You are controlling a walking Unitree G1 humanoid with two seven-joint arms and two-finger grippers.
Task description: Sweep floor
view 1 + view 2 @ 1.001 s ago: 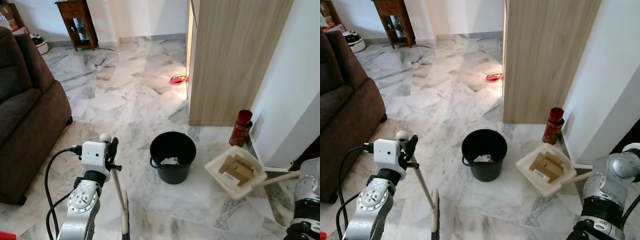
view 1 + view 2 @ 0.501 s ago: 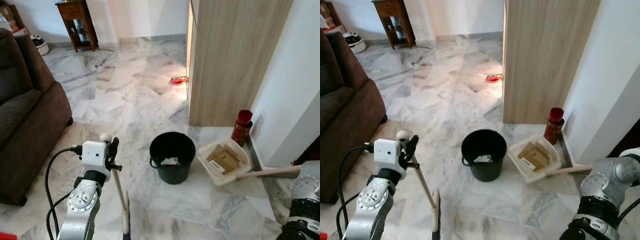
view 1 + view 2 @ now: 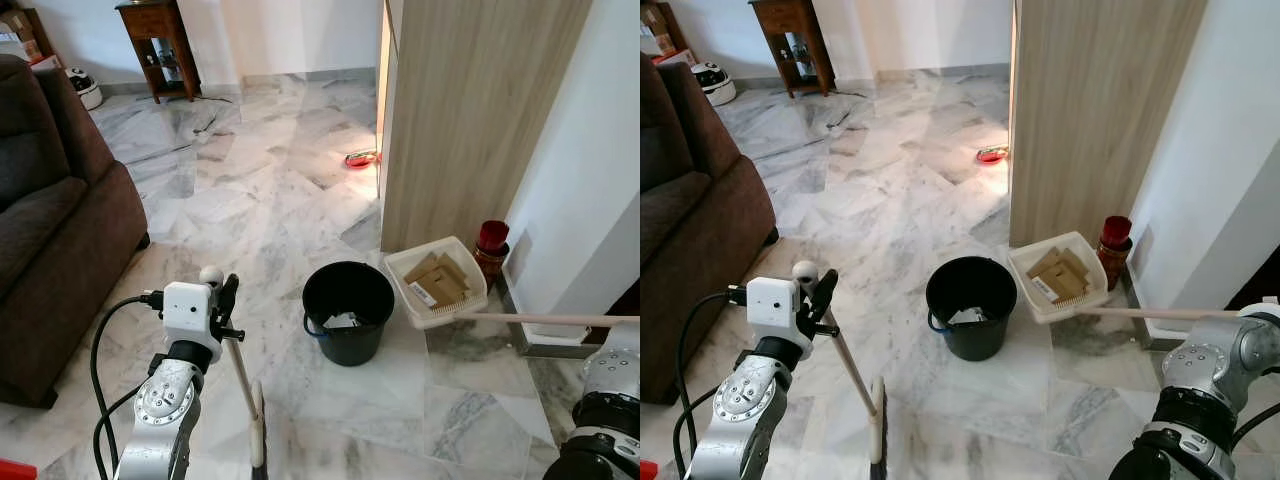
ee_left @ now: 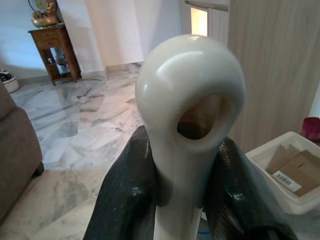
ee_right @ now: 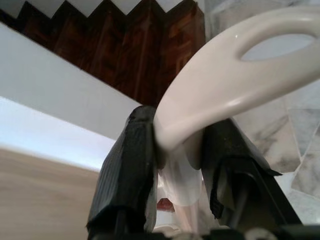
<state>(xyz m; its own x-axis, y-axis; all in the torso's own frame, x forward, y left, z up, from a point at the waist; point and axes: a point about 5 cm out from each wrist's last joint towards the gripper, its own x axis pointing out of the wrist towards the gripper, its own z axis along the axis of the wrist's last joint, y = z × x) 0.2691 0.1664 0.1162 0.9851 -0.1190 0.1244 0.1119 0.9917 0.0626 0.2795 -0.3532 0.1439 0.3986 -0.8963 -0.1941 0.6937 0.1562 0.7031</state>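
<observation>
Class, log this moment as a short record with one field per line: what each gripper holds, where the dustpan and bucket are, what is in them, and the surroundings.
Left gripper: shut on the white plastic broom handle, upright.
Right gripper: shut on the long pale dustpan handle.
Dustpan: white plastic dustpan, held beside the bucket's rim.
Dustpan contents: brown cardboard pieces.
Bucket: black round bucket on the grey marble floor; something pale inside.
Surroundings: brown sofa, red canister by the wooden panel.
</observation>
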